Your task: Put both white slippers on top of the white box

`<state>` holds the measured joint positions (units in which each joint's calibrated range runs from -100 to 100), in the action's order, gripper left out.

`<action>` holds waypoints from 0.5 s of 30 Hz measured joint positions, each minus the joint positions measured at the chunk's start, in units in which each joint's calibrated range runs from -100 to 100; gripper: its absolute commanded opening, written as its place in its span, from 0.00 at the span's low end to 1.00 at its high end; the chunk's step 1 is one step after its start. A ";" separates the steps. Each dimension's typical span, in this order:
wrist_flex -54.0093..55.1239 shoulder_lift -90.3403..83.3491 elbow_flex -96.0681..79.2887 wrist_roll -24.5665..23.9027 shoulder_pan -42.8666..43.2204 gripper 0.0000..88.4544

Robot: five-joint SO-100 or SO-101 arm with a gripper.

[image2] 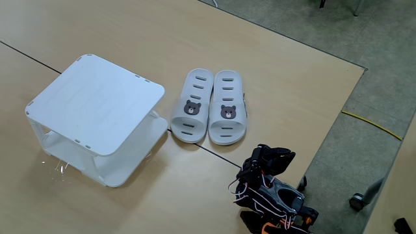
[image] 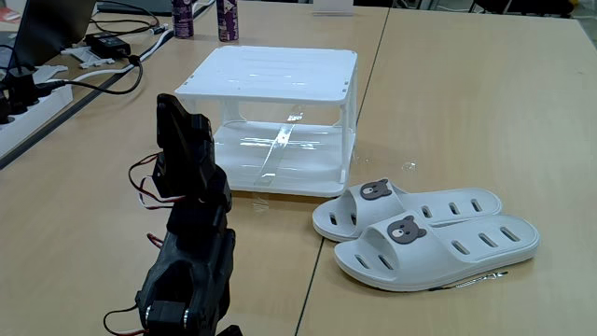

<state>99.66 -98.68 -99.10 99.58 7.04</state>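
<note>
Two white slippers with bear-face badges lie side by side on the wooden table, one nearer the box, the other beside it. The white box, a two-tier stand with a flat top, stands a short gap away and has nothing on top. My black arm is folded up at the table edge. Its gripper looks shut with nothing in it, well apart from the slippers and the box.
In a fixed view, a power strip, cables, a black adapter and two dark bottles sit at the back left. The table edge runs close to the arm. A thin wire lies by the nearer slipper.
</note>
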 measured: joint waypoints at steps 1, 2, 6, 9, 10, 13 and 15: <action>0.00 0.00 0.00 0.00 0.00 0.01; -0.17 0.00 0.00 0.00 -0.07 0.01; -2.32 0.00 0.00 0.00 -1.27 0.01; -2.49 0.00 0.00 0.00 -1.35 0.01; -2.49 0.00 0.00 0.00 -1.35 0.01; -2.49 0.00 0.00 0.00 -1.35 0.01; -2.49 0.00 0.00 0.00 -1.35 0.01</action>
<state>97.17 -98.68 -99.10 99.58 5.69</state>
